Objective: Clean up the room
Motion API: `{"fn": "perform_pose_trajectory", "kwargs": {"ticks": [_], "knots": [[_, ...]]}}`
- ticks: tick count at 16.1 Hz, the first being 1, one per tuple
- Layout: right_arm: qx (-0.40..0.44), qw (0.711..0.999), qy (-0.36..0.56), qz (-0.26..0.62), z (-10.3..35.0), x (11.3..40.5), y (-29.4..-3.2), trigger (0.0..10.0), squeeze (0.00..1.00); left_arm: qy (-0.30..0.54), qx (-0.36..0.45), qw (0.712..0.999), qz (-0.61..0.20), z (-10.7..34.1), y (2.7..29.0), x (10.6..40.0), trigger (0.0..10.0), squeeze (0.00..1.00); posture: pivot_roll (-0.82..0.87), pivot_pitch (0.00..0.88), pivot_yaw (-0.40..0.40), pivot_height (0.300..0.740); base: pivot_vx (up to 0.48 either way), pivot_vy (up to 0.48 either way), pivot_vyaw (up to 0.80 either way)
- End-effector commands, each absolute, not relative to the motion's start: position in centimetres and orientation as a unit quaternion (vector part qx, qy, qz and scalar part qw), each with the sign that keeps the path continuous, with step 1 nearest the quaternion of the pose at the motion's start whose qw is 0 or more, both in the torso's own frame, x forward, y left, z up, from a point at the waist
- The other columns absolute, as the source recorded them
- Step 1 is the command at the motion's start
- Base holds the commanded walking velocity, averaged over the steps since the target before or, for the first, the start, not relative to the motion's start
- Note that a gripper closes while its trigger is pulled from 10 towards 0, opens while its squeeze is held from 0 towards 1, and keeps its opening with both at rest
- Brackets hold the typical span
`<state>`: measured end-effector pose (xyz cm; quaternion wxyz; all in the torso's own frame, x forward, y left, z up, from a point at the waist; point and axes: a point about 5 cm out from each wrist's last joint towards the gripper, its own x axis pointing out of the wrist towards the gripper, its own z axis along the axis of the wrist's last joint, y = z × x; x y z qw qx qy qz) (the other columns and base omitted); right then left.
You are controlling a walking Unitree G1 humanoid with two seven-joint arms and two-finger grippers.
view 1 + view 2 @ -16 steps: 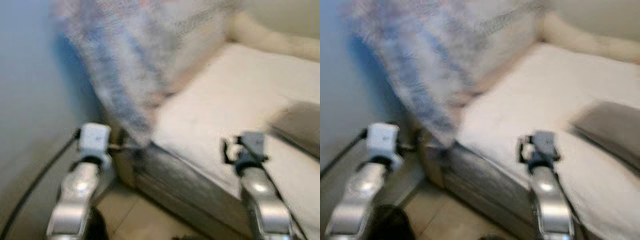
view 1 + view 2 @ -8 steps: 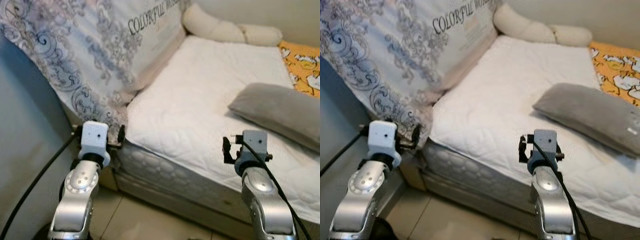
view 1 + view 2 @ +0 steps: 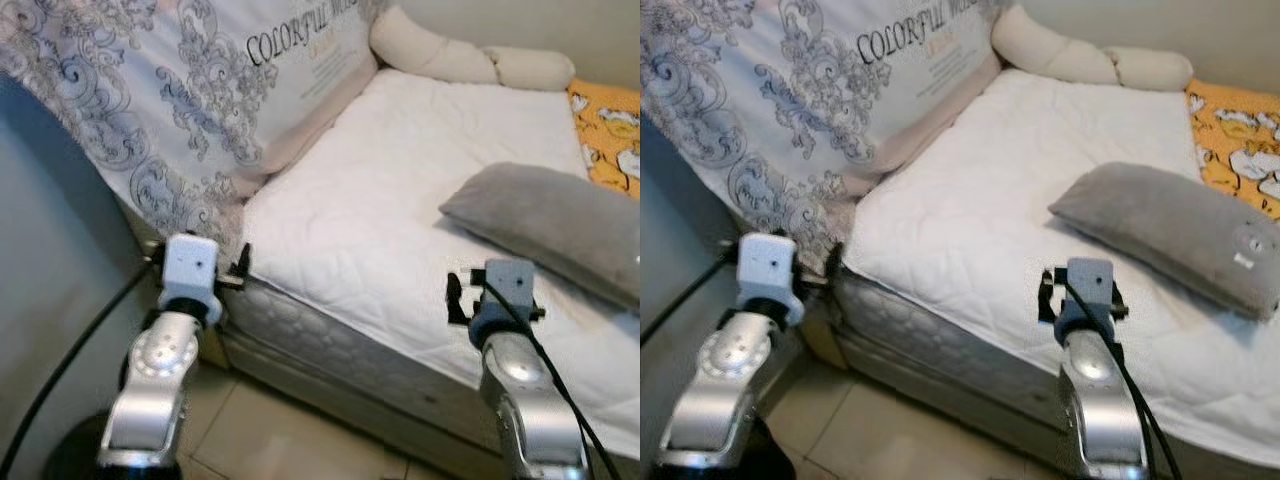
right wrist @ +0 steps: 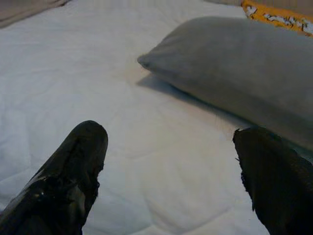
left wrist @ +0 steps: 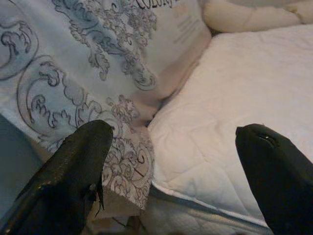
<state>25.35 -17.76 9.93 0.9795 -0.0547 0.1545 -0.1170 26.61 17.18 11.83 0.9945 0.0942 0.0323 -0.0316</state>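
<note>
A grey pillow (image 3: 545,222) lies on the white mattress (image 3: 380,200), toward its right side. A blue-grey patterned cover (image 3: 170,90) with printed letters hangs over the bed's left end and droops past the mattress corner. My left gripper (image 5: 173,134) is open, held off that corner with the cover's hem (image 5: 127,161) just ahead of it. Over the mattress's near edge my right gripper (image 4: 168,134) is open, a short way from the pillow (image 4: 234,63). Nothing is between either pair of fingers.
A cream bolster (image 3: 460,60) lies along the bed's far end. An orange patterned cloth (image 3: 610,125) lies at the far right. A grey wall (image 3: 50,290) stands close on my left. The tiled floor (image 3: 290,445) runs along the bed's base (image 3: 330,375).
The picture has gone from blurred to sharp as the camera swung right and settled on the bed. Both arms keep the same raised pose, fingers apart.
</note>
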Motion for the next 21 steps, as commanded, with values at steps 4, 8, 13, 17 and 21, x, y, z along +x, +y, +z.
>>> {"fn": "perform_pose_trajectory", "kwargs": {"ticks": [4, 8, 13, 17, 21], "knots": [[-0.057, 0.976, 0.162, -0.131, 9.7, 25.3, -18.3, 10.0, 0.0, 0.027, 0.094, 0.994, -0.039, 11.9, 16.6, 26.7, 10.0, 0.0, 0.06, 0.0, 0.015, 0.74, 0.0, -0.294, 0.0], [-0.054, 0.976, 0.165, -0.13, 9.7, 25.4, -18.4, 10.0, 0.0, 0.031, 0.085, 0.996, -0.026, 11.9, 16.7, 26.7, 10.0, 0.0, 0.06, 0.0, 0.014, 0.74, 0.0, -0.133, -0.29], [-0.058, 0.978, 0.158, -0.126, 10.0, 26.0, -18.5, 10.0, 0.0, 0.016, 0.065, 0.997, -0.038, 12.1, 16.4, 26.7, 10.0, 0.0, 0.06, 0.0, 0.0, 0.74, 0.0, 0.0, -0.74], [-0.063, 0.978, 0.156, -0.123, 10.2, 26.2, -18.7, 10.0, 0.0, 0.016, 0.061, 0.997, -0.038, 12.1, 16.1, 26.7, 10.0, 0.0, 0.06, 0.0, -0.005, 0.74, 0.24, 0.0, -0.74], [-0.082, 0.979, 0.148, -0.117, 10.5, 26.4, -19.0, 10.0, 0.0, 0.015, 0.057, 0.998, -0.035, 12.1, 16.2, 26.8, 10.0, 0.0, 0.05, 0.0, -0.004, 0.74, 0.258, 0.0, -0.18]]}}
